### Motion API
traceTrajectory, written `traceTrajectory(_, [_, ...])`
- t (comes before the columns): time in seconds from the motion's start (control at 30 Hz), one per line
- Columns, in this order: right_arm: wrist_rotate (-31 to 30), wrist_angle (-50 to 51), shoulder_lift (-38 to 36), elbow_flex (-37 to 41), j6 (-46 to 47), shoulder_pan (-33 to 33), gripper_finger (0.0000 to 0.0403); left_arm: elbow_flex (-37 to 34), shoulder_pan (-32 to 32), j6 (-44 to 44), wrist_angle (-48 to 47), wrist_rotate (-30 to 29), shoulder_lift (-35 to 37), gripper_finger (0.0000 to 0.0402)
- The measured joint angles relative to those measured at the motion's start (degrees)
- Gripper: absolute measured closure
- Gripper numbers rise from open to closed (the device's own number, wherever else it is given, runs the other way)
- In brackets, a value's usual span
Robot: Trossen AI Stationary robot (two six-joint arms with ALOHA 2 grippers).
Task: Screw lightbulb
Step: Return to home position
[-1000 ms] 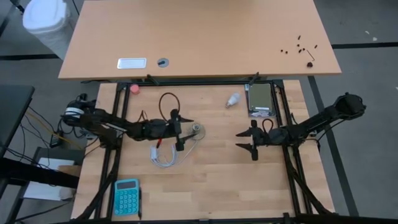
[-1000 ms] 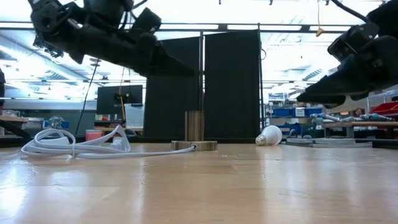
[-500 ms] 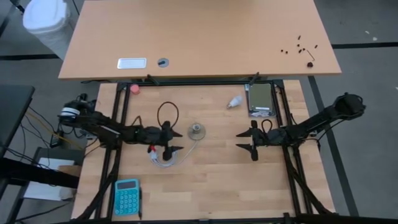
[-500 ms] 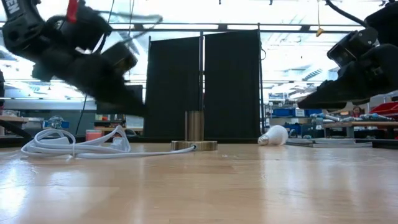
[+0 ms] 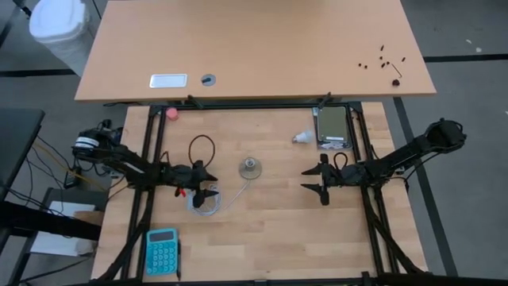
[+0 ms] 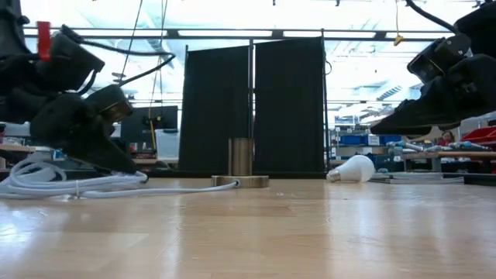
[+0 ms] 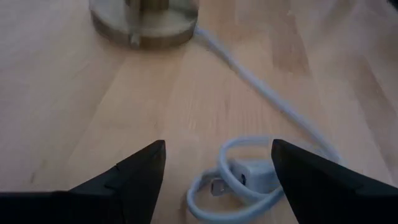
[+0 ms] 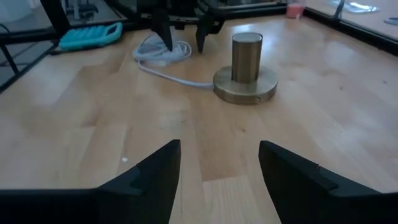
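Seen from above, the left tool (image 5: pixel 208 185) hangs low over the left side of the wooden worktop (image 5: pixel 270 238) with its two fingers spread and nothing between them, directly above the coiled white cord (image 5: pixel 203 202); its wrist view shows the same open gap over the cord's plug. The cord runs on to the round brass socket (image 5: pixel 251 167), which stands empty near the middle of the worktop, its short upright holder bare. Farther right, toward the far edge, the lightbulb (image 5: pixel 302 137) lies on its side, well apart from the socket and just beside a grey box (image 5: pixel 333 127), with its silvery base pointing back toward the socket side. The right tool (image 5: pixel 319 179) hovers nearer the front than the bulb, fingers released and empty, facing the socket. The bulb looks light and hollow, with a smooth frosted globe that would likely slip under a hard pinch and roll at a nudge; its thin shell probably calls for gentle pressure. The surest hold appears to be across the widest part of the globe, leaving the threaded base free.
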State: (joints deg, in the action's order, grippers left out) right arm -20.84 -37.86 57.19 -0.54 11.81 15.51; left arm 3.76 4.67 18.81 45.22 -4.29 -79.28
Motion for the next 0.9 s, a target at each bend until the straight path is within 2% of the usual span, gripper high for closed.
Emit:
traceTrajectory(0.27, [-0.08,0.01,-4.36,0.20,0.04,0.00,0.0174,-3.01,-0.04,-0.40,2.02,0.10,-0.01,0.0104])
traceTrajectory(0.53, [-0.06,3.96,-16.18,0.20,0.04,-0.02,0.0174,-2.86,-0.07,-6.31,-0.10,0.47,0.10,0.0104])
traceTrajectory(0.67, [-0.06,14.22,-23.01,0.20,0.04,0.00,0.0174,-3.31,-0.07,-3.73,5.35,0.28,-0.41,0.0104])
traceTrajectory(0.77, [-0.06,23.56,-27.97,0.20,0.04,0.00,0.0174,-2.80,-0.09,-3.84,14.40,-0.06,-0.25,0.0104])
traceTrajectory(0.9, [-0.06,31.56,-32.86,0.20,0.04,0.04,0.0174,-1.88,-0.09,-3.81,22.00,-0.03,-0.29,0.0104])
